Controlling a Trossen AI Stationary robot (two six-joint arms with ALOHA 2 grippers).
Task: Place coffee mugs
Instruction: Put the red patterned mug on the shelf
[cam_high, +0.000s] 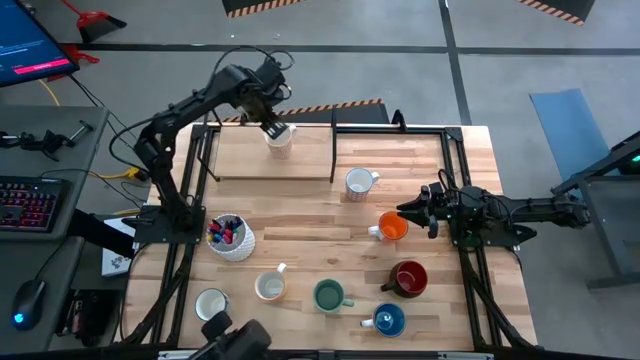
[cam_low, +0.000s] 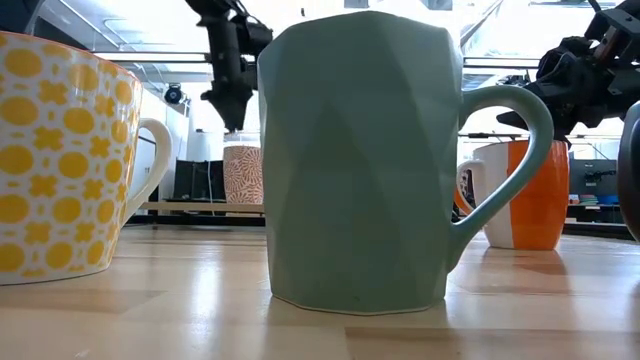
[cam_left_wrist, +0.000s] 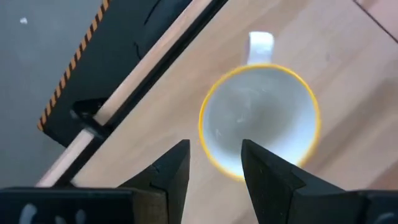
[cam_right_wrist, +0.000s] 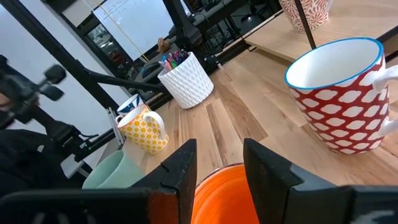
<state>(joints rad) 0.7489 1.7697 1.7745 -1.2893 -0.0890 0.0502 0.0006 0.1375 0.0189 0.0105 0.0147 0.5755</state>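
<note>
Left gripper (cam_high: 275, 129), fingers spread just above the patterned mug (cam_high: 279, 139) rim, right gripper (cam_high: 408, 215) spread by orange mug (cam_high: 392, 227); we'd judge glazed ceramic rigid, slippery, chippable, so pinch the rim wall.

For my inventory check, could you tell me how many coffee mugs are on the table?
8: one under the left gripper at the far edge, one centre, orange, dark red, blue, green, and two white ones near-left.

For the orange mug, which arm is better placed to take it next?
The right. The right gripper is already at the orange mug, its open fingers close to the rim in the right wrist view. The left gripper is far off at the back, over a white mug.
</note>
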